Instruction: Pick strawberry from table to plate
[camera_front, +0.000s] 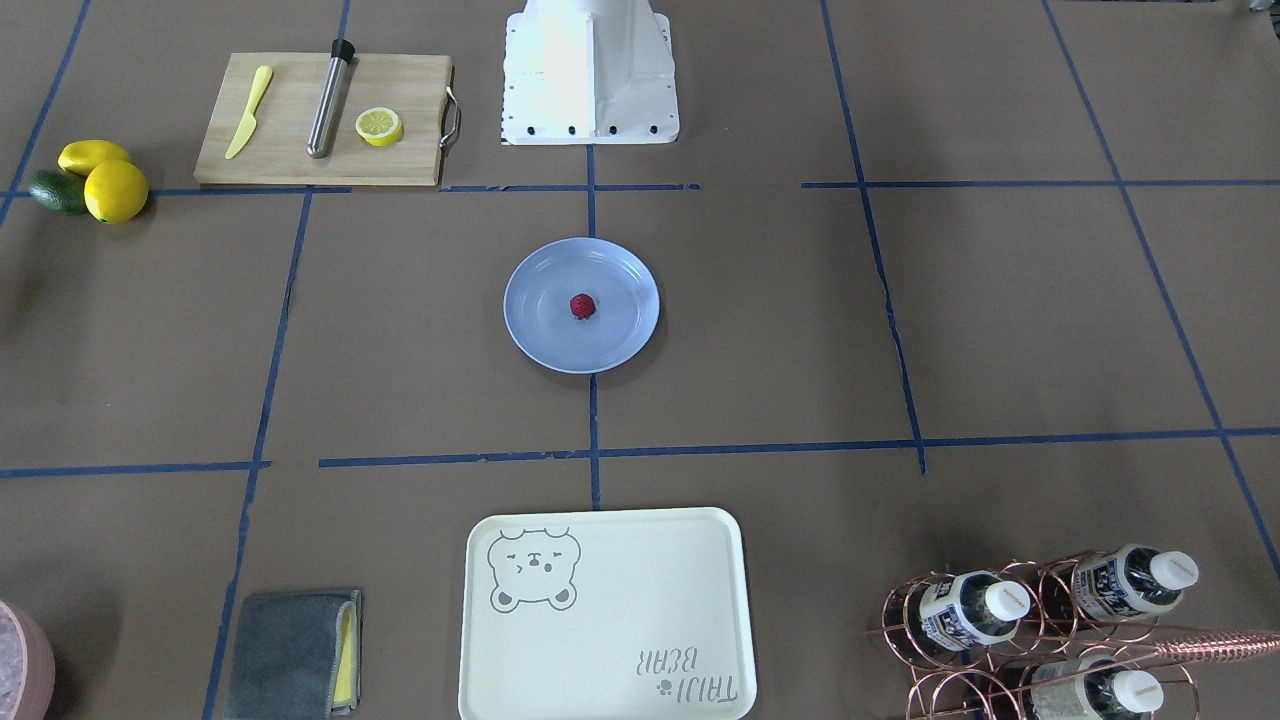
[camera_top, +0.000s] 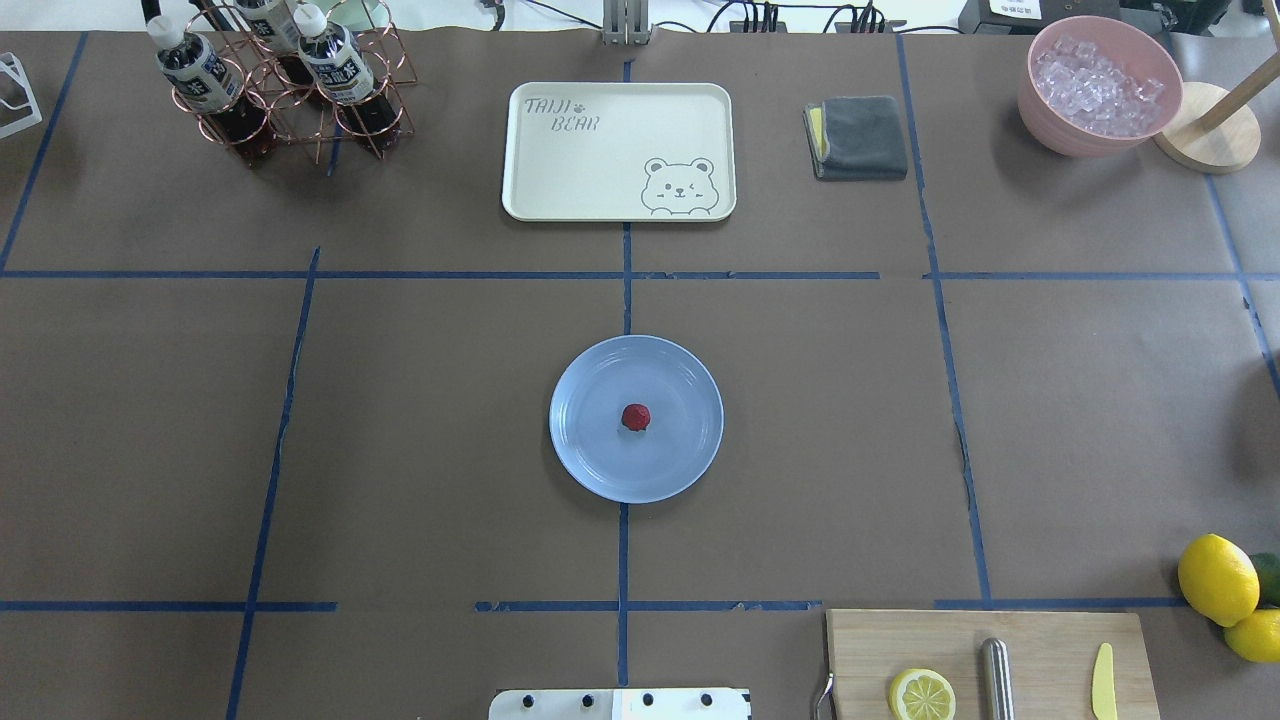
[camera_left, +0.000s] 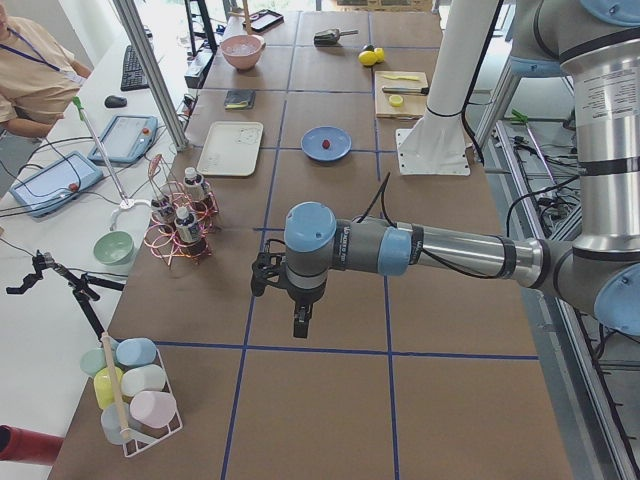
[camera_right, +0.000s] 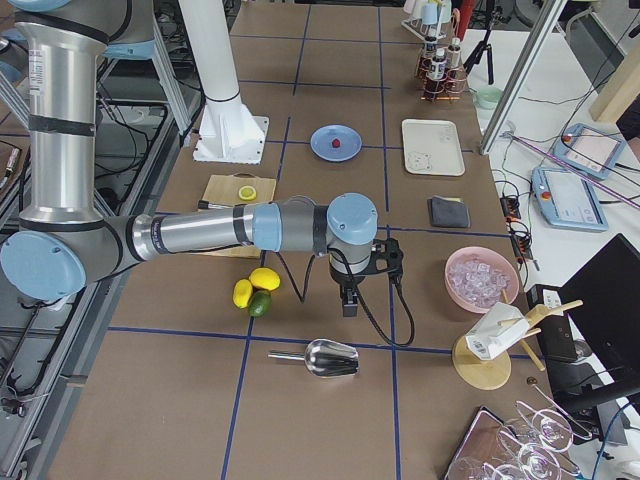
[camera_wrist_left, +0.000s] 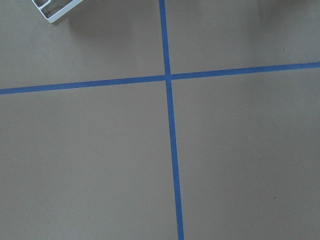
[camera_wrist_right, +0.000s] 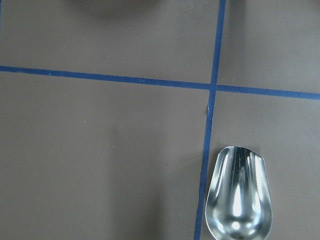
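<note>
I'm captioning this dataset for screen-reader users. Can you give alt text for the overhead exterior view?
A small red strawberry sits near the middle of a light-blue plate at the centre of a brown table gridded with blue tape. No robot arm shows; a cream bear tray lies beyond the plate.

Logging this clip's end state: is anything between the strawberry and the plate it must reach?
Nothing visible does. The strawberry already lies on the plate, near its middle. The left gripper and the right gripper hang over the table, well away from it.
</note>
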